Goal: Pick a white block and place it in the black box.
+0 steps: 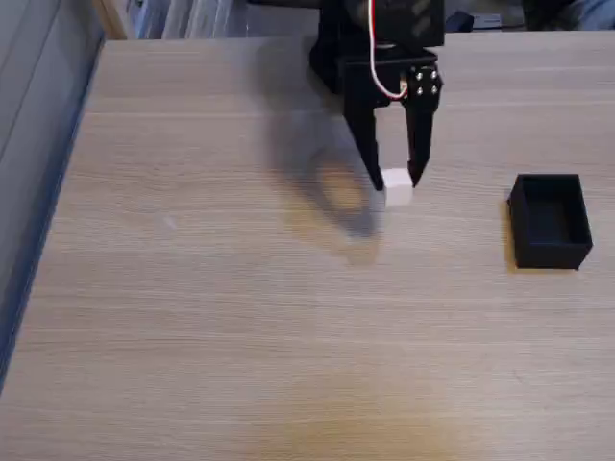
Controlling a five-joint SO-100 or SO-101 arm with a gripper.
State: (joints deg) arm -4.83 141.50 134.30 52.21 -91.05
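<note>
Two black gripper fingers (370,154) reach down from the top centre of the fixed view, and between their tips sits the white block (397,186), a small plain matte white cube, just above and right of the frame's middle. The gripper (397,179) has one finger against the cube's left side and the other at its right, so it looks closed on the block, and the cube is off the table, not resting on it; a soft shadow lies on the wood just left and below it. The black box (549,221), a small matte black open-topped rectangular box with thin walls, stands well apart at the right edge of the frame, its dark hollow facing up. The box rests on a pale wood-grain table (192,317). The cube appears light and rigid, with flat parallel faces that suit a two-finger pinch; its matte skin should not slip much, and it seems in no way fragile. Taking it on two opposite side faces, near mid-height and squarely, would likely keep it from twisting. Being far narrower than the gripper's full opening, it leaves ample room for misalignment.
</note>
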